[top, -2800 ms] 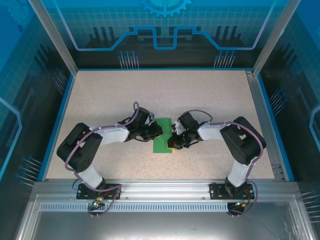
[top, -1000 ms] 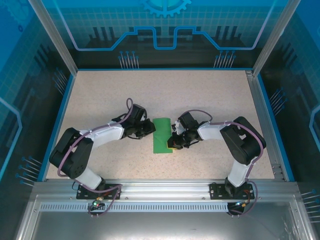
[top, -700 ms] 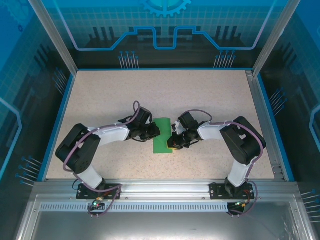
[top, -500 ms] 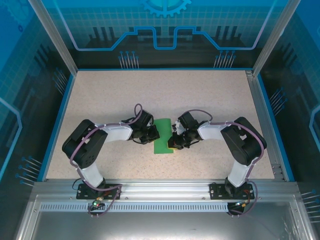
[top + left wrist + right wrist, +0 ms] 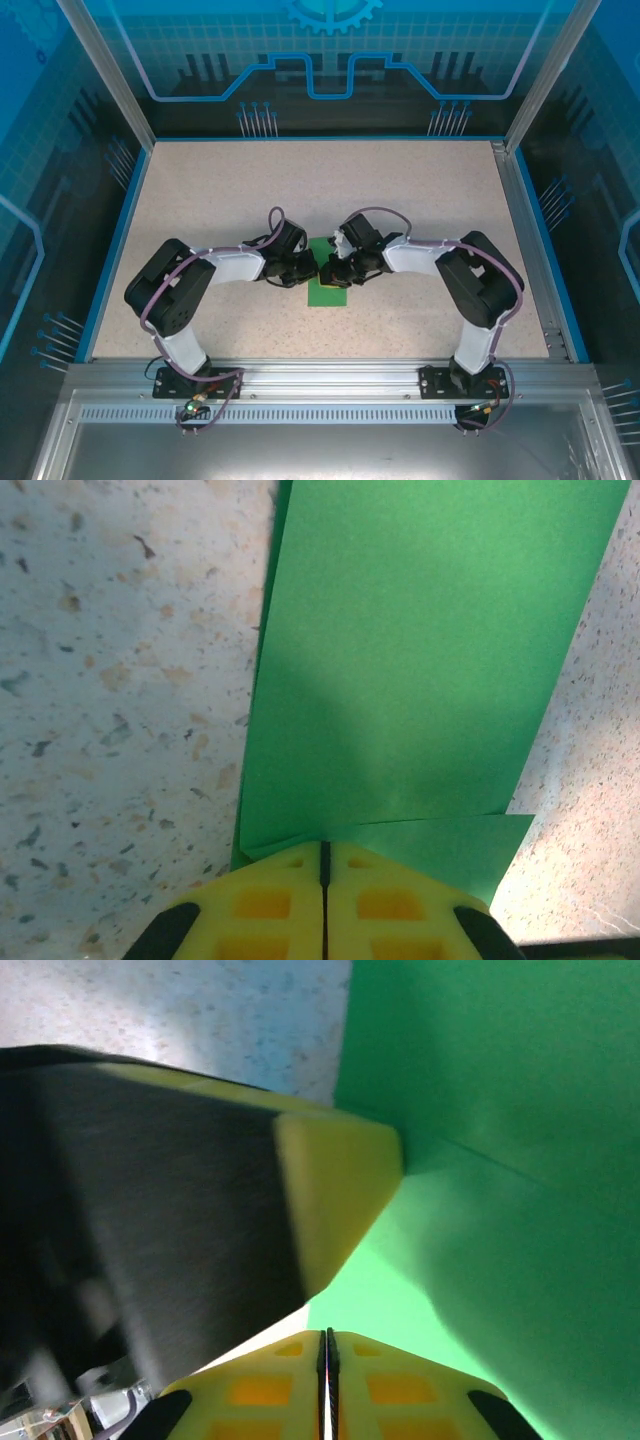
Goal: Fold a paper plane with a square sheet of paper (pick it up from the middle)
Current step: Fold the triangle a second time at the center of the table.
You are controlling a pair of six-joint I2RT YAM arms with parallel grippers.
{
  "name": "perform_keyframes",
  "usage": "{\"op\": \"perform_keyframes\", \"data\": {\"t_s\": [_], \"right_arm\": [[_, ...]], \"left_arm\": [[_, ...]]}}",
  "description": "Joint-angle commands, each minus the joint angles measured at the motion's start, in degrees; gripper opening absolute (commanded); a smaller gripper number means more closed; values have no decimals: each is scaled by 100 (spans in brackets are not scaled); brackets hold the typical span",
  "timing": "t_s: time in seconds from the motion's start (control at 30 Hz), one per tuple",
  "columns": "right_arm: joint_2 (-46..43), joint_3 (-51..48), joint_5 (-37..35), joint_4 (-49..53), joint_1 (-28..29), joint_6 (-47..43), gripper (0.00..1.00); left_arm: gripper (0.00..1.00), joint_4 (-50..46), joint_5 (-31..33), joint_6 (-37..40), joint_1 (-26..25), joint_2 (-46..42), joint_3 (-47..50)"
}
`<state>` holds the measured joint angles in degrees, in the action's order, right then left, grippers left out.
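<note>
Since both tools are down on the square sheet of paper (image 5: 328,293) at once, the step in hand looks like pressing a crease flat rather than lifting anything. The sheet, folded to a narrow green strip, lies on the counter (image 5: 300,190) just below the middle of the top view, running up and down the frame. The left tool (image 5: 310,268) comes in from the left; in its wrist view its yellow fingers (image 5: 270,900) are pressed fully together at the bottom edge, nothing visibly between them, tips at the near end of the strip. The right tool (image 5: 337,270) reaches in from the right, its jaws likewise closed to a thin seam over green paper, with the left tool's yellow pad (image 5: 335,1185) just beside them at centre left of its view. Whether either tip pins the paper hard or merely touches it I cannot tell. To do this well, I judge one tool should anchor the strip while the other slides along the fold with light, even pressure, moving away from the anchor so the thin sheet neither buckles nor skates across the speckled surface. A sliver of lower layer peeks out along the strip's left edge in the left wrist view, so the layers want squaring before the crease is set hard.
</note>
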<state>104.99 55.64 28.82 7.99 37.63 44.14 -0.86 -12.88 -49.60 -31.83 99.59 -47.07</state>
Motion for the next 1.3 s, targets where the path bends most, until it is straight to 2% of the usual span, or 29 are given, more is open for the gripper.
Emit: {"op": "perform_keyframes", "data": {"t_s": [0.0,0.2,0.3,0.43,0.7,1.0,1.27], "right_arm": [[295,78,-121,95,78,61,11],[408,-136,-130,140,43,39,12],[187,-225,86,99,44,126,13],[-107,-300,37,340,26,27,14],[-472,-1389,285,-246,-193,181,14],[-1080,-2052,269,-122,-385,108,14],[-1519,-1409,310,-119,-309,131,15]], "left_arm": [[9,-177,98,-76,18,132,163],[9,-160,134,-110,18,174,200],[9,-159,174,-145,13,194,231],[8,-170,223,-199,15,238,252],[8,-217,259,-213,20,283,234],[8,-274,261,-172,26,280,225],[8,-260,216,-143,21,213,242]]}}
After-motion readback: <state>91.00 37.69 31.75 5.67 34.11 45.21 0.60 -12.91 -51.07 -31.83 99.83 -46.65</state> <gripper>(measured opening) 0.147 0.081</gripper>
